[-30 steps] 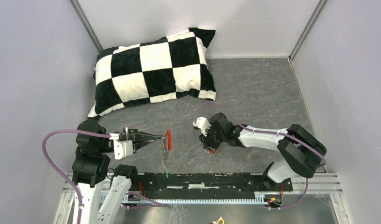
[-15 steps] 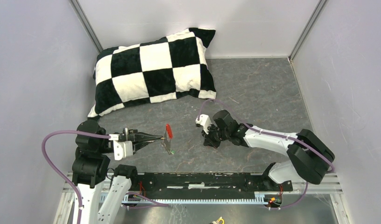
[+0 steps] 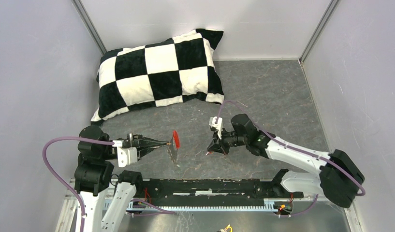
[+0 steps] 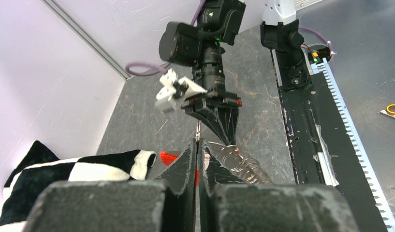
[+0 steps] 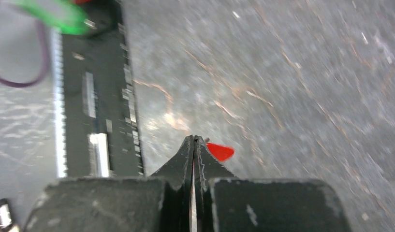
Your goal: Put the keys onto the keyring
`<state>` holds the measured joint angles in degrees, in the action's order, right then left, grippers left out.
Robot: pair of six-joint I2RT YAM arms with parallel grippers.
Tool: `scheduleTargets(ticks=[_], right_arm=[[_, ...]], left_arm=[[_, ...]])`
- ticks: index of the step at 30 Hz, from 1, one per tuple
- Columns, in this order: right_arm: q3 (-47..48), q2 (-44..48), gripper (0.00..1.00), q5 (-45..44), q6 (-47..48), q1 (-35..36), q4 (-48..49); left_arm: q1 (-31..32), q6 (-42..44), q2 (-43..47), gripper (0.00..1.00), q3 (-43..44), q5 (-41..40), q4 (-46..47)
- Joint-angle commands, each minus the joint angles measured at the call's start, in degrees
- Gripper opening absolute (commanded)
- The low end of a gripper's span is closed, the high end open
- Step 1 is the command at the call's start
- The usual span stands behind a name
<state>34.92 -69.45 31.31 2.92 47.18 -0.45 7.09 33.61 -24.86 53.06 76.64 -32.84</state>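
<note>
Keyring [image 3: 175,139] in left hand [image 3: 167,143], right hand [image 3: 208,152] pinching key [image 5: 219,151]

Desk [image 3: 272,92]: dark grey top, mottled like stone, pale scratches across it; walls stood along far, left and right edges.

Pillow [image 3: 156,72]: black-and-white checked, lay flat in far left corner, set at slant. One corner touched far wall, another sat by left edge, near right corner pointed toward desk middle.

Black rail [image 3: 219,187]: ran along near edge, pale toothed strip [image 3: 205,207] on its near side.

Brushed metal ledge [image 3: 185,220] lay past near edge; small yellowish ring [image 3: 226,227] rested on it, detail too small to tell.
</note>
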Motion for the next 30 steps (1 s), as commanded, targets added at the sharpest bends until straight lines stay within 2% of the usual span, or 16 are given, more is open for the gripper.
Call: scheduleTargets(ticks=[1,10,15,16,19,23,28,30], right_arm=[[-4.02,7.16,0.0,15.84,-7.74,-0.09,16.16],[-8.41,12.32,0.0,25.35,-22.35,-0.05,39.52],[-7.36,11.74,0.0,26.61,-25.12,-0.07,42.79],[-6.73,11.4,0.0,26.22,-23.75,-0.06,40.88],[-3.0,8.28,0.01,22.07,-14.65,-0.09,24.67],[-1.39,-1.14,0.0,21.19,-11.25,-0.08,15.98],[-1.23,-11.74,0.0,19.59,-7.59,-0.02,13.1],[0.85,-15.85,0.0,17.61,-4.84,-0.09,8.55]], left_arm=[[-0.32,-2.14,0.45,0.02,0.41,1.26,1.63],[-0.37,-2.67,0.26,0.02,0.2,2.37,1.57],[-0.34,-2.84,0.3,0.02,-0.05,2.97,1.58],[-0.33,-2.84,0.27,0.02,-0.08,2.94,1.55],[-0.34,-2.84,0.39,0.02,0.02,2.98,1.58],[-0.32,-2.88,0.52,0.02,0.11,2.99,1.56],[-0.32,-2.71,0.62,0.02,0.27,3.07,1.63],[-0.32,-2.84,0.77,0.02,0.45,2.99,1.59]])
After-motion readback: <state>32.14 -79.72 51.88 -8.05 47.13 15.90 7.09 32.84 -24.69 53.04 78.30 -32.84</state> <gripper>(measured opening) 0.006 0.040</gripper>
